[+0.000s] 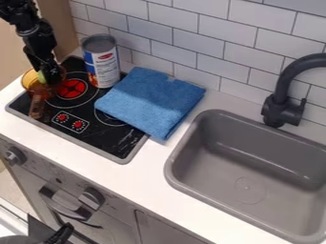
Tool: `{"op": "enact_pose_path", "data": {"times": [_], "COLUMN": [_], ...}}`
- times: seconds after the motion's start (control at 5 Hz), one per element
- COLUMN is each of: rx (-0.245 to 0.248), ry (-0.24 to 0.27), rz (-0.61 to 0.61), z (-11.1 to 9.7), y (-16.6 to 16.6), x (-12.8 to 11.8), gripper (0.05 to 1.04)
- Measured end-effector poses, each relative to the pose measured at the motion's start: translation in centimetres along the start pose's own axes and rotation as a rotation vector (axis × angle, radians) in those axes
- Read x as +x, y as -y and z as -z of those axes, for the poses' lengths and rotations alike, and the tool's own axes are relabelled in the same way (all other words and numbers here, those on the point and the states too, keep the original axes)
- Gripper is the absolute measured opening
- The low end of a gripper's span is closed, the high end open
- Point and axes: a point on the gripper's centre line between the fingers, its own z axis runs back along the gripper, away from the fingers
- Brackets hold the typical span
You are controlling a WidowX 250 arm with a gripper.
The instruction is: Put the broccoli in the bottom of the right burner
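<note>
broccoli: I'm reading the pale green bit (pixel 41 76) as the broccoli, right at the tip of the black gripper (pixel 47 76), touching or as good as, a hair toward the picture's left. Fair warning, it's a tiny sliver against dark stuff, so could be just the stem end.
gripper: hanging down over the amber see-through saucepan (pixel 28 79), at the left end of the cooktop. Can't tell if it's wide, narrow or clamped on the green bit, so I'm not calling it a grab.
long axis: can't make it out, too little green on view.
saucepan handle: brown handle (pixel 37 106) points toward the front edge of the stove, so imo it's out of the way if the lift goes straight up.
right burner: the ring (pixel 109 118) is down and to the right of the gripper in the picture, past the glowing red left burner (pixel 71 88). That's the direction that matters once the broccoli is secure.
blue cloth: folded towel (pixel 149 100) covers part of that ring, leaving the lower-left portion bare. I'd aim there.
soup can: the can (pixel 100 62) stands behind the burners, so I'd swing along the front side to avoid clipping it.
</note>
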Motion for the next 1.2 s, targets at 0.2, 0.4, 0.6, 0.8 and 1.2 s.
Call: {"op": "enact_pose_path", "data": {"times": [0.2,0.4,0.6,0.8,1.2], "rx": [0.022,0.032,0.056,0.050,0.018], "ry": [0.007,0.001,0.002,-0.007,0.003], "rz": [0.017,0.011,-0.001,-0.007,-0.084], "z": [0.78,0.78,1.00,1.02,0.30], "y": [0.17,0.08,-0.02,0.06,-0.28], "x": [-0.21,-0.20,0.12,0.05,-0.29], "gripper": [0.970,0.796,0.800,0.714,0.714]}}
